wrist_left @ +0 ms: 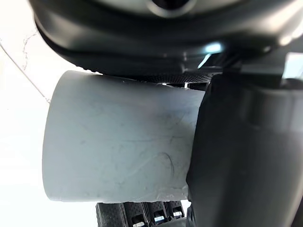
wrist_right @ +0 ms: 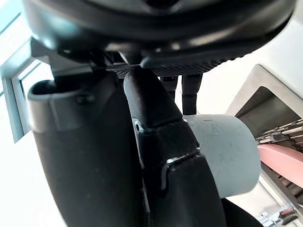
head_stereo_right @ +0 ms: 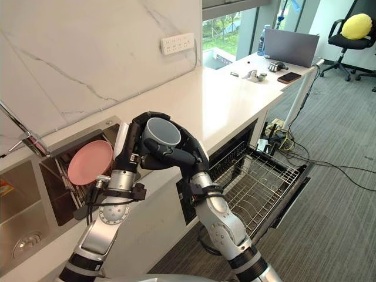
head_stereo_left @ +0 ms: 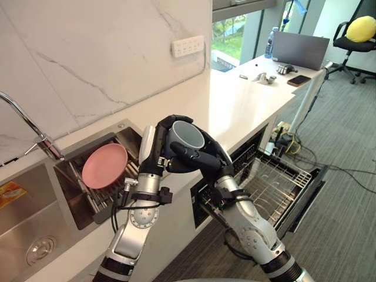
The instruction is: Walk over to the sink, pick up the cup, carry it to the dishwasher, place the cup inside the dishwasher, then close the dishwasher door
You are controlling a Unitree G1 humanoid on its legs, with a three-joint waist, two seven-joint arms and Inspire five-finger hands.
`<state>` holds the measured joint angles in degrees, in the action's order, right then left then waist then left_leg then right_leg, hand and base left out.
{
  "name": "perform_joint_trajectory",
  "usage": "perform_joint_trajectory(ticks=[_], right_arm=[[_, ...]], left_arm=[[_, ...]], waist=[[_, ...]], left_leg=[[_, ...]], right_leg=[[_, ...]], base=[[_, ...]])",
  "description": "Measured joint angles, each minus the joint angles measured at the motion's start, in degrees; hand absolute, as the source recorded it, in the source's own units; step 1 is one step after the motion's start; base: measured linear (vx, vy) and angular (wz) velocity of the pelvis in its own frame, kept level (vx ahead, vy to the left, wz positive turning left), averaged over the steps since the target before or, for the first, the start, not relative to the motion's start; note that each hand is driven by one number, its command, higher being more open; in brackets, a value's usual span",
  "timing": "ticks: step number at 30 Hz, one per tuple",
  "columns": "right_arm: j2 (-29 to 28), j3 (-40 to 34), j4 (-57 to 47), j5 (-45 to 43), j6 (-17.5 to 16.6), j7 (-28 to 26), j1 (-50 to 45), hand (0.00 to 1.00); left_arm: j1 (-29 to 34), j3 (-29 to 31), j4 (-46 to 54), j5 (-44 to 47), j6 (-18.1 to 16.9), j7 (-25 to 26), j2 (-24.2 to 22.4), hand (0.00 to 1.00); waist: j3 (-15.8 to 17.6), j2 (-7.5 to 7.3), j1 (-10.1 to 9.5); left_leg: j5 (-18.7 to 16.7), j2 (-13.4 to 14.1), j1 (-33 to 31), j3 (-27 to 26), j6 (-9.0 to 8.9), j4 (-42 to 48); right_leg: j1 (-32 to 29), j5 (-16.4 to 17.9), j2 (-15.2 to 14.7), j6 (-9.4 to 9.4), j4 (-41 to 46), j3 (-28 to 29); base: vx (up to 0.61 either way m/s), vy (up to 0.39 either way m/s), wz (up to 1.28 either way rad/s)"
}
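The sink (head_stereo_left: pixel 23 226) sits at the far left. A pink plate (head_stereo_left: pixel 104 165) is propped in its rack, at about 9 o'clock from the cup. The left hand (head_stereo_left: pixel 154 150) clasps the grey cup (head_stereo_left: pixel 187 138), fingers curled round its far side. The cup is raised, mouth upward, over the front edge of the white bench (head_stereo_left: pixel 241 103). The right hand (head_stereo_left: pixel 202 158) grips the same cup, thumb laid across its wall. At 4 o'clock from the cup the dishwasher (head_stereo_left: pixel 306 194) stands open, its wire rack (head_stereo_left: pixel 267 183) pulled out.

Plate (head_stereo_left: pixel 104 165) in sink (head_stereo_left: pixel 26 214), left of dishwasher (head_stereo_left: pixel 306 194)
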<state>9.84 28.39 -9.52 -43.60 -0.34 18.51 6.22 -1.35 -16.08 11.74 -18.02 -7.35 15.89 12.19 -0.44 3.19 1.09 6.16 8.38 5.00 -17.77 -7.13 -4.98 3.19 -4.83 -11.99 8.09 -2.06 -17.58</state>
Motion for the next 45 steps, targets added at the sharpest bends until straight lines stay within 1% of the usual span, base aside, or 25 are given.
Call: perform_joint_trajectory(ticks=[4,8,10,12,14,16,17,18,20,21,23,26,29,31,33,34,35,36,37,38,41,42,43,44,45], right_arm=[[0.0,0.1,0.0,-0.1,0.0,1.3,0.0,0.00],[-0.7,-0.3,0.0,-0.1,-2.0,4.0,0.0,0.00],[-1.9,-1.1,0.0,0.8,-2.9,6.5,0.0,0.00],[-3.5,-2.9,0.1,5.0,-4.0,10.4,0.0,0.00],[-5.2,-6.7,0.6,7.9,-4.7,13.2,0.1,0.00],[-6.4,-13.4,1.7,9.8,-6.9,17.2,1.0,0.00],[-6.6,-15.5,1.8,10.2,-7.6,18.4,1.5,0.00],[-6.6,-19.5,1.9,11.3,-9.0,20.6,2.4,0.00],[-6.2,-24.3,1.9,13.2,-11.5,23.2,3.1,0.00],[-5.9,-25.4,1.9,13.9,-12.1,23.8,3.1,0.00],[-4.5,-29.2,1.9,16.4,-13.8,26.7,3.1,0.00],[-4.6,-31.7,1.9,18.6,-14.6,28.5,2.4,0.00],[-4.6,-34.8,1.9,19.2,-14.8,29.4,1.7,0.00],[-4.6,-36.9,1.9,19.2,-15.2,29.4,0.9,0.00],[-4.7,-38.9,1.9,19.8,-15.6,29.4,-0.1,0.00],[-4.8,-39.8,1.9,20.8,-15.5,29.1,-1.0,0.00],[-4.9,-40.3,1.9,21.0,-15.5,28.6,-1.8,0.00],[-5.0,-40.7,2.0,21.2,-15.5,28.1,-2.5,0.00],[-5.3,-41.7,2.9,21.4,-15.5,26.4,-4.0,0.00],[-5.3,-42.1,3.4,21.4,-15.5,25.8,-4.6,0.00],[-5.4,-45.3,6.0,21.3,-15.4,22.7,-7.0,0.00],[-5.5,-46.6,6.9,21.2,-15.4,21.5,-7.4,0.00],[-5.5,-47.3,7.3,21.2,-15.4,21.0,-7.6,0.00],[-5.6,-48.9,7.8,21.2,-15.4,20.2,-7.7,0.00],[-5.5,-49.8,8.1,21.2,-15.4,19.6,-7.7,0.00]], left_arm=[[0.0,-0.2,-0.8,0.0,-0.6,0.0,0.0,1.00],[0.1,-1.8,-1.1,0.0,-1.7,0.0,-0.1,1.00],[0.1,-2.9,-1.2,0.0,-2.4,-0.1,-0.1,1.00],[0.5,-4.9,-2.0,0.0,-3.9,-0.4,-0.1,1.00],[0.9,-7.5,-2.8,0.0,-5.1,-1.3,-0.5,1.00],[2.4,-10.0,-3.0,0.0,-6.4,-3.4,-1.1,1.00],[2.9,-10.9,-3.0,0.0,-6.8,-4.1,-1.1,1.00],[3.8,-12.4,-3.1,0.0,-6.9,-5.1,-1.2,1.00],[4.7,-13.3,-3.3,0.0,-7.0,-6.1,-1.3,1.00],[4.8,-13.2,-3.3,0.1,-7.0,-6.2,-1.3,1.00],[4.8,-12.2,-3.2,0.6,-7.9,-6.5,-1.7,1.00],[4.8,-11.4,-2.3,1.4,-9.0,-6.6,-3.0,1.00],[4.8,-11.2,-0.3,5.5,-10.4,-8.0,-3.2,1.00],[4.8,-11.1,0.5,9.8,-11.0,-10.6,-3.5,1.00],[5.5,-10.5,1.5,17.0,-11.0,-15.5,-4.0,1.00],[6.2,-10.1,2.4,25.3,-9.1,-19.9,-4.6,1.00],[6.9,-10.1,2.8,31.7,-7.2,-22.0,-5.0,1.00],[7.5,-10.0,2.8,35.6,-5.6,-23.2,-5.4,1.00],[9.0,-9.2,1.5,43.3,-1.9,-25.1,-6.5,1.00],[9.5,-8.9,0.4,46.2,-0.7,-25.5,-6.8,1.00],[11.8,-5.1,-7.6,60.8,6.6,-26.3,-8.3,1.00],[13.0,-3.4,-10.8,67.7,10.4,-26.7,-8.5,1.00],[13.7,-2.5,-12.3,70.5,12.1,-27.2,-8.5,1.00],[15.1,-2.6,-12.4,75.1,15.5,-29.7,-7.9,1.00],[16.1,-3.0,-13.4,77.9,18.3,-30.6,-7.9,1.00]], waist=[[0.0,0.01,0.05],[0.0,0.02,0.12],[0.0,0.05,0.15],[0.0,0.05,0.12],[0.0,0.05,-0.08],[0.0,0.09,-0.09],[0.0,0.14,-0.07],[0.0,0.28,-0.06],[-0.3,0.67,0.07],[-0.4,0.83,0.19],[-0.8,1.64,1.01],[-0.7,1.75,1.18],[-0.5,1.49,0.90],[-0.4,1.35,0.42],[-0.3,1.24,0.26],[-0.2,1.14,0.25],[-0.2,1.10,0.22],[-0.2,1.06,0.20],[-0.1,0.94,0.18],[0.0,0.88,0.18],[0.3,0.51,0.24],[0.5,0.25,0.30],[0.7,0.12,0.31],[0.9,-0.17,0.28],[1.1,-0.41,0.31]], left_leg=[[0.0,0.0,0.0,0.0,0.01,0.0],[0.0,0.0,0.0,0.0,0.01,0.0],[0.0,0.0,0.0,0.0,0.01,0.0],[0.1,0.0,0.0,0.0,0.01,0.0],[0.1,0.0,0.0,0.0,0.03,0.0],[0.2,0.0,0.1,0.1,0.07,0.0],[0.2,0.0,0.1,0.1,0.07,0.0],[0.2,0.0,0.1,0.1,0.08,-0.1],[0.2,0.0,0.1,0.2,0.08,-0.3],[0.2,0.0,0.1,0.1,0.08,-0.3],[0.2,0.0,0.3,0.1,0.08,-0.3],[0.2,0.1,0.5,0.1,0.04,-0.3],[0.3,0.1,0.5,0.2,0.01,-0.3],[0.3,0.1,0.4,0.3,0.01,-0.3],[0.3,0.1,0.2,0.6,0.01,-0.3],[0.3,0.1,0.0,0.7,0.00,-0.3],[0.3,0.1,-0.1,0.7,0.00,-0.3],[0.3,0.1,-0.1,0.7,0.00,-0.3],[0.3,0.1,-0.1,0.7,-0.01,-0.3],[0.3,0.1,-0.2,0.8,-0.01,-0.4],[0.3,0.1,-0.5,1.0,-0.01,-0.4],[0.3,0.1,-0.5,1.1,-0.02,-0.4],[0.2,0.1,-0.6,1.2,-0.02,-0.4],[0.2,0.1,-0.7,1.4,-0.03,-0.4],[0.2,0.0,-0.8,1.4,-0.03,-0.4]], right_leg=[[0.0,0.0,0.0,0.00,0.0,0.0],[0.0,0.0,0.0,0.00,0.0,0.0],[0.0,0.0,0.0,0.00,0.0,0.0],[0.0,0.0,0.0,0.00,0.1,0.0],[0.0,0.0,0.0,0.01,0.1,0.0],[0.0,0.0,0.0,0.03,0.1,0.0],[0.1,0.0,0.0,0.04,0.1,0.0],[0.1,0.0,0.0,0.05,0.1,-0.1],[0.1,0.0,0.0,0.04,0.1,-0.1],[0.1,0.0,0.0,0.04,0.1,-0.1],[0.3,0.0,0.0,0.04,0.1,-0.2],[0.6,0.0,0.1,0.03,0.1,-0.3],[0.7,0.0,0.1,0.03,0.0,-0.4],[0.7,0.0,0.1,0.04,0.0,-0.5],[0.7,0.0,0.1,0.07,-0.1,-0.8],[0.6,0.0,0.1,0.09,-0.1,-1.0],[0.6,0.1,0.1,0.12,-0.1,-1.0],[0.6,0.1,0.1,0.15,-0.1,-1.0],[0.6,0.1,0.1,0.19,-0.1,-1.0],[0.6,0.1,0.1,0.21,-0.2,-1.1],[0.6,0.2,0.1,0.23,-0.2,-1.3],[0.6,0.2,0.1,0.27,-0.2,-1.3],[0.6,0.2,0.1,0.29,-0.2,-1.4],[0.6,0.2,0.0,0.35,-0.2,-1.6],[0.6,0.3,-0.1,0.39,-0.2,-1.7]], base=[[0.00,0.000,0.00],[0.00,0.000,0.00],[0.00,0.000,0.00],[0.00,0.000,0.00],[0.00,0.000,0.00],[0.00,0.000,0.00],[0.00,0.000,0.00],[0.00,0.000,0.00],[0.00,0.000,0.00],[0.00,0.000,0.00],[0.00,0.000,0.00],[0.00,0.000,0.00],[0.00,0.000,0.00],[0.00,0.000,0.00],[0.00,0.000,0.06],[0.00,0.000,0.07],[0.00,0.000,0.04],[0.00,0.000,0.00],[0.00,0.000,0.00],[0.00,0.000,0.00],[0.00,0.000,0.05],[0.00,0.001,0.04],[0.00,0.001,0.06],[0.00,0.004,0.07],[0.00,0.006,0.06]])
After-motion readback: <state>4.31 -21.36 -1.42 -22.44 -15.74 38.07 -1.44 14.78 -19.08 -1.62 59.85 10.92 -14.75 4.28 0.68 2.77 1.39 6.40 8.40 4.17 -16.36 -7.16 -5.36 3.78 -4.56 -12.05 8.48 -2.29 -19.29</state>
